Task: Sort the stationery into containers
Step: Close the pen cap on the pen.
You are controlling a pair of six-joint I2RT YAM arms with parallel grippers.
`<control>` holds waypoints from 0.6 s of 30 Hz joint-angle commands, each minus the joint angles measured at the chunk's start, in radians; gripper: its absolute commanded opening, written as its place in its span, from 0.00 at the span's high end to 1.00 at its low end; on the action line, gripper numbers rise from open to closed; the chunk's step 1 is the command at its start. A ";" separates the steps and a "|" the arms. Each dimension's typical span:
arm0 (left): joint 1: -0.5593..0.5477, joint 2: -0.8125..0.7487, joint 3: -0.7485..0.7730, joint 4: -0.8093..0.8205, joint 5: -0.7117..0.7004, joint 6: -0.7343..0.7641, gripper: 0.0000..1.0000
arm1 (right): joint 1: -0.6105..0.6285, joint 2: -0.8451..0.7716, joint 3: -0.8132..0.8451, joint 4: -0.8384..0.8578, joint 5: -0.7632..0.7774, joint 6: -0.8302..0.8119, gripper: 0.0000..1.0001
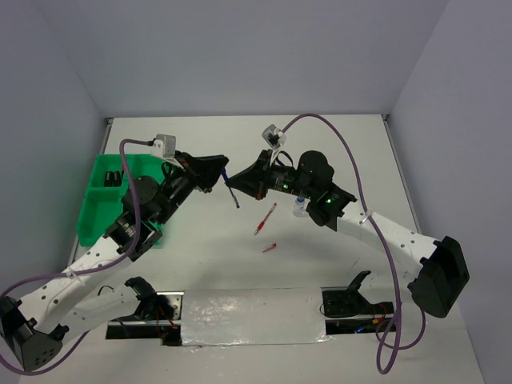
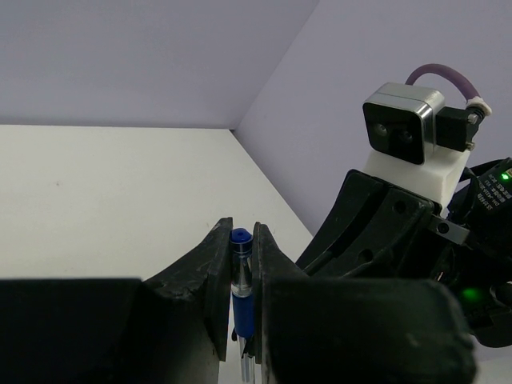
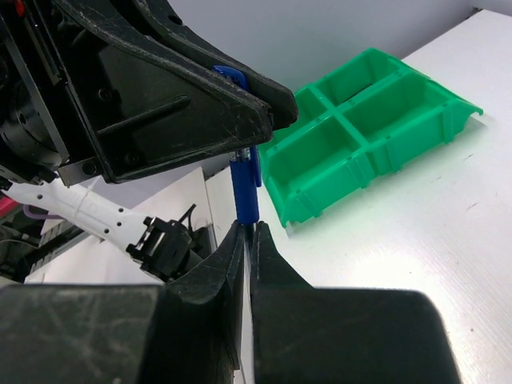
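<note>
Two grippers were on one item when I checked the feeds. The left gripper point(image 1: 221, 174) was clamped on the blue pen point(image 1: 233, 193) at its capped end. The right gripper point(image 3: 248, 232) was pinched tight, with the lower shaft running in between its tips. The blue pen hung clear of the table point(image 1: 344, 144), tilted, tip pointing toward 5 o'clock in the top view. The tray point(image 1: 98, 214) sat well apart at 9 o'clock, on the left arm's side. A red pen point(image 1: 266, 218) lay on the table at 4 o'clock of the blue pen, the bottle point(image 1: 299, 206) at 3 o'clock, and a small red piece point(image 1: 270, 247) I couldn't name lay nearer the arms.

I read this as a hand-over, with the left arm better placed to deliver. To do it well, I judged only one arm should move at a time. The right should let go first and back straight out toward 3 o'clock, without dragging the shaft sideways. Any pull while both were clamped could twist the blue pen out of the left's hold on the cap. After that, I'd swing the left toward 9 o'clock, line the blue pen up with a compartment's long side, and lower it close before releasing, so it couldn't bounce over a divider.
</note>
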 commanded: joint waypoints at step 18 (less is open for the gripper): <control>-0.047 0.029 -0.144 -0.145 0.178 -0.043 1.00 | -0.037 -0.009 0.224 0.287 0.049 0.074 1.00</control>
